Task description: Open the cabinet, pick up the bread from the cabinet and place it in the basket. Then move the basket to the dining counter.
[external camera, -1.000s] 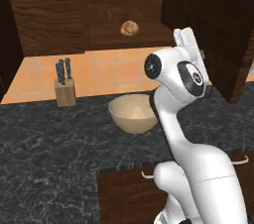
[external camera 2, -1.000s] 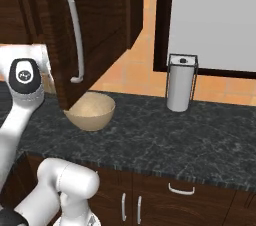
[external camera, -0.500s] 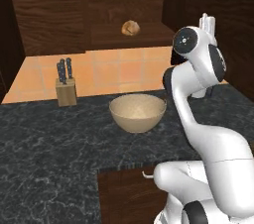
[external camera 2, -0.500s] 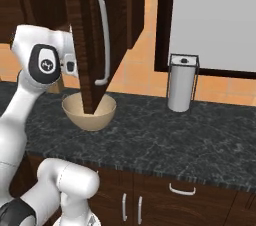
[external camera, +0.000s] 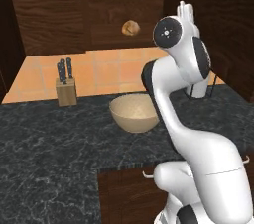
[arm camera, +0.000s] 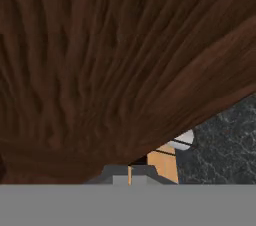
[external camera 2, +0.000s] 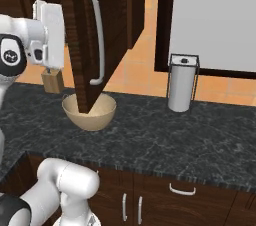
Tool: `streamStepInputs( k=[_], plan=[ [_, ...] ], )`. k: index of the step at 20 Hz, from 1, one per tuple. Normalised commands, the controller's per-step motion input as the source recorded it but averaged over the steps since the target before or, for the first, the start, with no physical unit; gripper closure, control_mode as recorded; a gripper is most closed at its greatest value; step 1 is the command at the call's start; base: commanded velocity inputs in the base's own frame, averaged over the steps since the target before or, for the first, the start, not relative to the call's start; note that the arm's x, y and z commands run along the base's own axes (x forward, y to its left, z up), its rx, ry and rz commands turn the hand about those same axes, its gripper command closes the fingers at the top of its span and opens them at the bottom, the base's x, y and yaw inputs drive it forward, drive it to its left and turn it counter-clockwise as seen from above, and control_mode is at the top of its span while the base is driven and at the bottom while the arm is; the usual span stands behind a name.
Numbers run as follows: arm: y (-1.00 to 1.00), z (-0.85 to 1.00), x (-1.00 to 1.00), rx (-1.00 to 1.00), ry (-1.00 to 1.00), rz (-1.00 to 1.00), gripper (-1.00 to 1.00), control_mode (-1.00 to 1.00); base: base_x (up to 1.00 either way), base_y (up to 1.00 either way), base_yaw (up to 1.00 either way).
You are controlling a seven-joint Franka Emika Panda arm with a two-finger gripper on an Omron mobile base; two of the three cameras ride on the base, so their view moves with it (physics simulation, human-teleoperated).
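The dark wood cabinet door (external camera 2: 75, 45) stands swung wide open, edge-on in the right base view, with its silver bar handle (external camera 2: 98, 40) on the outer face. On the open shelf lies the small tan bread roll (external camera: 130, 28). Below it, the beige basket (external camera: 134, 113) rests on the black granite counter (external camera: 49, 158); the door partly covers the basket (external camera 2: 102, 114) from the right. My gripper (external camera 2: 51, 34) is raised against the door's inner side, and its fingers are hidden. The hand view looks closely at the door's wood (arm camera: 115, 60). The dining counter is out of view.
A knife block (external camera: 67, 88) stands left of the basket against the orange tiled wall. A paper towel holder (external camera 2: 181, 83) stands to the right on the counter. Dark drawers with small silver handles (external camera 2: 182, 190) run under the counter's front edge.
The cabinet door has swung further open, from angled to nearly edge-on in the right base view. My hand rose and followed it on its inner side. Bread and basket stayed put.
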Motion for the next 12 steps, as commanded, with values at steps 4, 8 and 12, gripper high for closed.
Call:
streamStepInputs(
  k=[4,8,12],
  plan=[
    [0.66,0.32,0.04,-0.21,0.43,0.2,1.0,-1.0,0.0,0.0,0.0],
    [0.42,0.05,0.09,-0.14,0.54,0.29,1.0,-1.0,0.0,0.0,0.0],
    [0.21,0.01,0.19,-0.24,0.31,0.32,1.0,-1.0,0.0,0.0,0.0]
  ],
)
